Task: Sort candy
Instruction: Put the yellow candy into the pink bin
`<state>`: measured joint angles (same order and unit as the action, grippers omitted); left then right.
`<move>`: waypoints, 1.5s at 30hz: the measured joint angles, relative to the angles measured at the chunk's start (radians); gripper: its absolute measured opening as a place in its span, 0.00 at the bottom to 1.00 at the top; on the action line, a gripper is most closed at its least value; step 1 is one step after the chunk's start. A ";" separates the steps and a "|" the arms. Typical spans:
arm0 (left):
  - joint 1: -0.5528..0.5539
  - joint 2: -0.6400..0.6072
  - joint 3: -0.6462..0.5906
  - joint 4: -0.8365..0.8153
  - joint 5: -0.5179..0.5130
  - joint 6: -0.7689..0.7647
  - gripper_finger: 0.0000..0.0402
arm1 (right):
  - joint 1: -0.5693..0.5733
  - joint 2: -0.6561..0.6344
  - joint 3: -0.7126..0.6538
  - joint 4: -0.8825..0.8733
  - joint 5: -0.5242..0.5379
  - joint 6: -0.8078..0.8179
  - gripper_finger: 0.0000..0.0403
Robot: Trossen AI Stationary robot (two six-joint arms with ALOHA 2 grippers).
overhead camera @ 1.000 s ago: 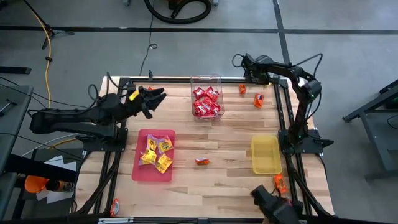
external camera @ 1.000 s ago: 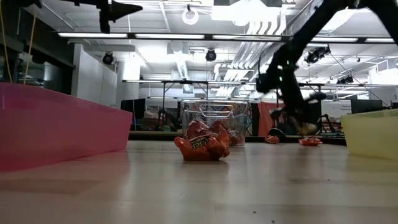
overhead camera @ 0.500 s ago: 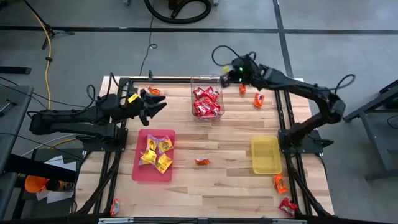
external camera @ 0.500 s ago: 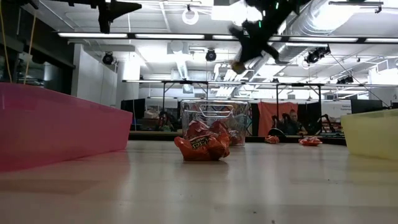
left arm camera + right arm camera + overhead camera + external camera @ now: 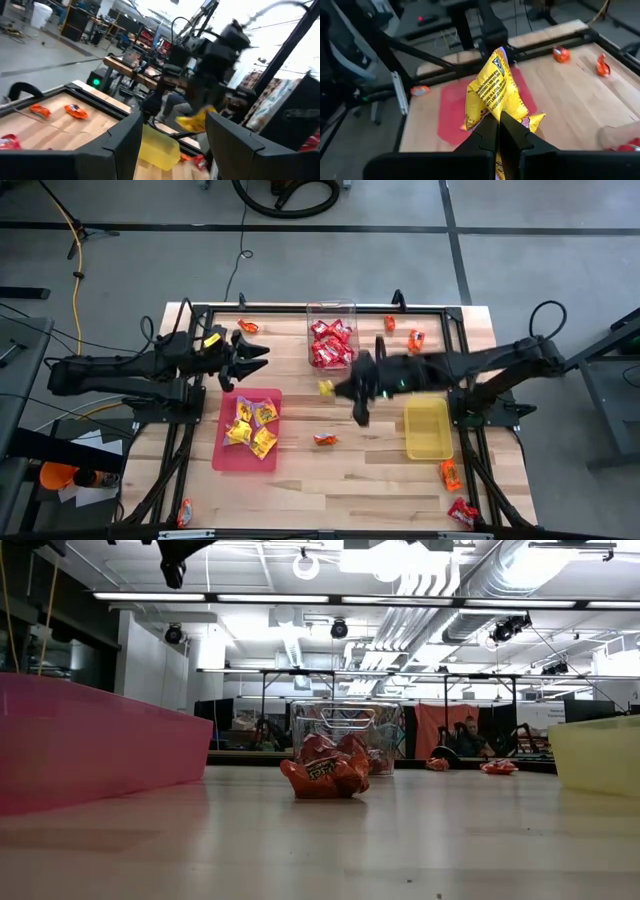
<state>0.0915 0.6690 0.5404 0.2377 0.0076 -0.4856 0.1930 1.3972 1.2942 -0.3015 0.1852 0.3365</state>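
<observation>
Wooden table [image 5: 330, 470] — pink tray [image 5: 228, 455], yellow tray [image 5: 428, 430], clear tub [image 5: 332, 310]. Right gripper [image 5: 498, 131] mid-table, clamped on a yellow candy [image 5: 494, 92]. Left gripper [image 5: 252, 352] half open, beyond the pink tray.

held candy packet [image 5: 492, 97]: was yellow with dark print and a blue patch
fingers [image 5: 489, 134]: were black
pink tray [image 5: 228, 450]: was pink, holding yellow packets [image 5: 250, 425]
yellow tray [image 5: 428, 430]: was pale yellow
clear tub [image 5: 331, 311]: was see-through, filled with red packets [image 5: 331, 343]
loose packet [image 5: 324, 439]: was orange-red
tabletop [image 5: 340, 480]: was light wood planks
left arm [image 5: 110, 370]: was black with a yellow tag
</observation>
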 joint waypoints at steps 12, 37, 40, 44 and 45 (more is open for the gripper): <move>-0.145 0.203 0.000 0.185 -0.094 -0.018 0.51 | 0.184 -0.029 0.000 -0.052 0.180 0.085 0.00; -0.357 0.327 0.000 0.343 -0.110 0.322 0.46 | 0.147 -0.106 0.000 -0.318 0.001 -0.024 0.00; -0.357 0.327 0.000 0.343 -0.109 0.323 0.46 | 0.147 -0.110 0.000 -0.379 0.001 0.000 0.00; -0.354 0.327 0.000 0.327 -0.122 0.332 0.46 | 0.147 -0.111 0.000 -0.419 0.005 0.004 0.00; -0.354 0.327 0.000 0.327 -0.124 0.333 0.46 | 0.147 -0.111 0.000 -0.422 0.007 0.003 0.00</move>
<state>-0.2623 0.9958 0.5400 0.5644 -0.1164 -0.1530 0.3401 1.2865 1.2942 -0.7236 0.1920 0.3399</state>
